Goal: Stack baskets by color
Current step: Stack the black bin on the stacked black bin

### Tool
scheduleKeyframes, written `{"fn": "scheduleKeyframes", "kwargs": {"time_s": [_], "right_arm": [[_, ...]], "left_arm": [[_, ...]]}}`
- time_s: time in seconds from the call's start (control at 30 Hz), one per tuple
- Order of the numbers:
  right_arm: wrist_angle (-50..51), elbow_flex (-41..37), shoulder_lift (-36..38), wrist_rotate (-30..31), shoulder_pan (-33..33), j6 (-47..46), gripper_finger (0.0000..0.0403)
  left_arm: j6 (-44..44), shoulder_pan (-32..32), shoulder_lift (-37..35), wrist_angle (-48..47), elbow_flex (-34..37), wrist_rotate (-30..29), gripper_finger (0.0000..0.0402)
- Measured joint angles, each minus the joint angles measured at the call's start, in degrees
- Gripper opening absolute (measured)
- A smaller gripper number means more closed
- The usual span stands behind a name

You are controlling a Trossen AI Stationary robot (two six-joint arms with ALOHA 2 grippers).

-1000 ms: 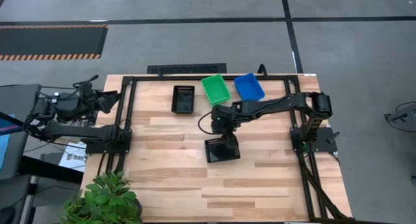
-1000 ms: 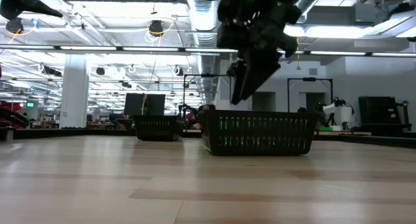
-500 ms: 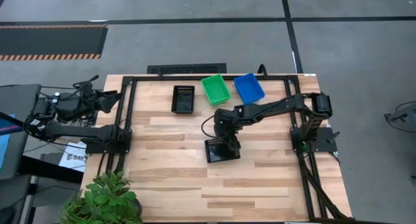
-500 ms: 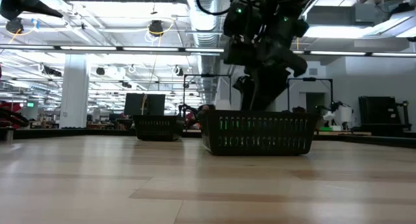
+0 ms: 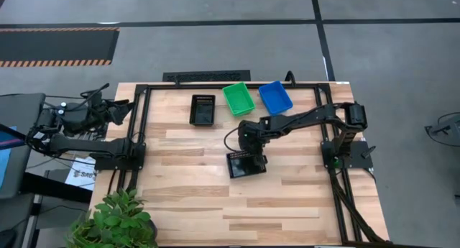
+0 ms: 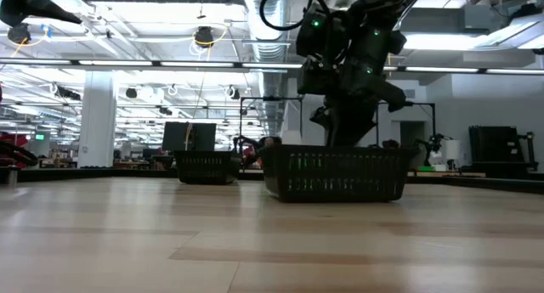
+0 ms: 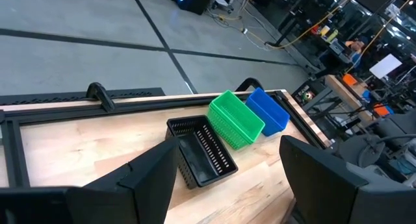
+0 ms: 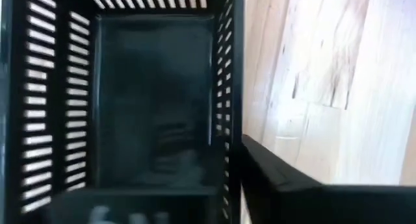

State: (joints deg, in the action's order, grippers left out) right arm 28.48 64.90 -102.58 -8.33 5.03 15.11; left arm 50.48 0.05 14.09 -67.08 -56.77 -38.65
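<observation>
The right gripper (image 5: 248,152) is down at the far rim of a black basket (image 5: 246,165) that sits near the middle of the table (image 5: 187,198). In the right wrist view one dark finger (image 8: 286,185) stands just outside the slotted wall of this basket (image 8: 130,100), so the wall seems to be between the jaws, but I cannot tell if they already press on it or are only close together around it. Inside this basket nothing is seen, only its dark floor. In the low view the basket (image 6: 333,172) rests flat on the wood with the gripper (image 6: 348,127) directly above its back edge. Taking this basket as landmark, a second black basket (image 5: 203,109) stands farther back and to the left of it, near the far edge of the table, and it looks empty too. A green basket (image 5: 238,98) is behind the landmark basket, and a blue basket (image 5: 275,95) sits just beside the green one, to the right. Both show only their own floor from above. The left gripper (image 7: 224,169) waits well to the left of the landmark basket, off the table edge, with its jaws wide apart and nothing between them.
</observation>
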Motion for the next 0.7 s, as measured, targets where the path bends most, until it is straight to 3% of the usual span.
{"fn": "scheduleKeyframes", "kwargs": {"time_s": [0.1, 0.27, 0.47, 0.57, 0.7], "right_arm": [[-0.64, 0.17, -0.68, -0.12, -0.01, 0.39, 0.0016], [1.01, 2.57, -0.87, -1.36, 0.04, -1.79, 0.0014], [1.85, 12.07, -0.86, -5.1, 5.04, -7.14, 0.0007], [-2.95, 16.79, -0.86, -4.97, 8.73, -18.89, 0.0005], [-12.28, 19.34, -0.68, -3.08, 13.73, -45.13, 0.0003]], "left_arm": [[-0.04, -0.01, 0.0, -0.01, 0.0, 0.0, 0.0256], [-0.04, 0.0, 0.0, -0.01, -0.01, -0.14, 0.0256], [0.22, 0.0, 0.0, 0.01, -0.02, -0.17, 0.0256], [0.66, 0.0, 0.0, 0.04, -0.02, -0.17, 0.0256], [0.7, 0.0, 0.0, 0.05, -0.02, -0.17, 0.0256]]}}
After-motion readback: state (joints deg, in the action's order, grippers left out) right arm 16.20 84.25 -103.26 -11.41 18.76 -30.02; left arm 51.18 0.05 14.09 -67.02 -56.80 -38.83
